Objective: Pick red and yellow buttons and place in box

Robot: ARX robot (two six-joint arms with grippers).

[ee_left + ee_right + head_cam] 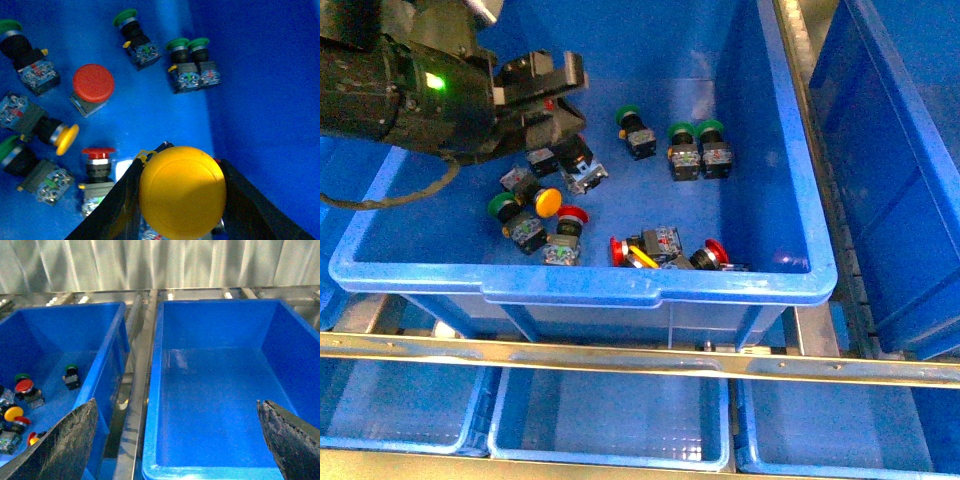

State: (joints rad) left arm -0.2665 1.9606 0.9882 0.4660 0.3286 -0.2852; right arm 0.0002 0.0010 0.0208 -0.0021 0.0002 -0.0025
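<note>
- left claw (548,100): closed on one yellow button (182,192), its round cap seated between both fingers (107,215); the claw hangs inside the source crate (650,285), above the crate floor.
- loose stock on the crate floor, under and just beyond the left claw: second yellow button (548,203), lying on its side; red buttons (573,215), several, scattered; green-capped buttons (683,133), one pair touching side by side, others apart.
- right claw (176,407): fingers spread wide, holding nothing.
- box (287,345): deep blue, directly ahead of and below the right claw; stands just beside the source crate, well apart from the left claw.
</note>
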